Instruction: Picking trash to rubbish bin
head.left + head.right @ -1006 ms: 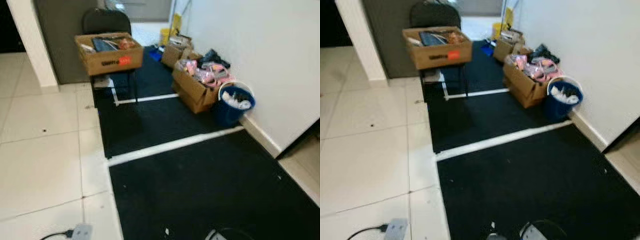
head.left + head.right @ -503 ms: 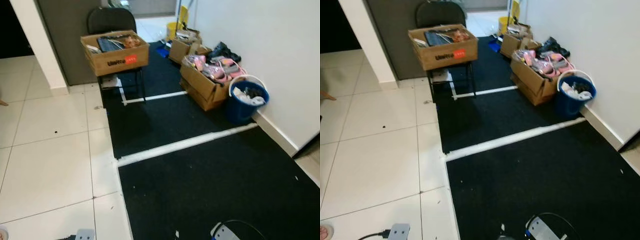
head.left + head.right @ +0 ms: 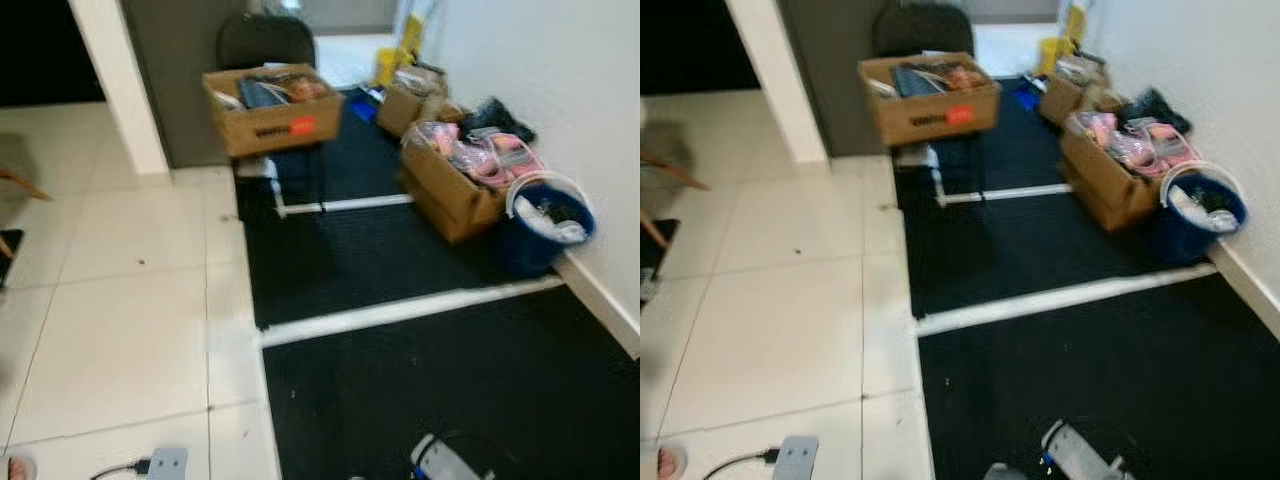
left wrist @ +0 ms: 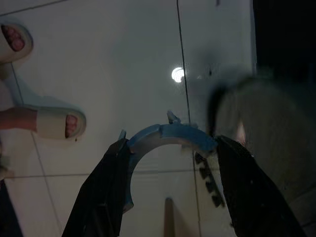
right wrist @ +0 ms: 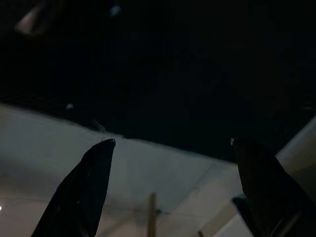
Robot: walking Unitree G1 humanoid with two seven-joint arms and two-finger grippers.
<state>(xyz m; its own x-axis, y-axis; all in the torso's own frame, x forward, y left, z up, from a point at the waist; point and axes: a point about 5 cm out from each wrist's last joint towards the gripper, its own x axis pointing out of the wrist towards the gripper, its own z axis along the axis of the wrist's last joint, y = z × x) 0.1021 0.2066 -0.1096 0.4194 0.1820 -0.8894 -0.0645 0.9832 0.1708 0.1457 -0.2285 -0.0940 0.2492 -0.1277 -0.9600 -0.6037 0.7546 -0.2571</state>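
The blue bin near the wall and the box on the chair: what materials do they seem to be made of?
The blue bin looks like smooth moulded plastic, with a white handle; blur leaves this uncertain. The box on the chair looks like matte brown cardboard, with open flaps and a red label.

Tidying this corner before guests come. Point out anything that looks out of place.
A brown cardboard box of clutter sits on a black chair rather than the floor. By the wall, an open cardboard box overflows with pink items, and a round blue bucket is filled with white scraps.
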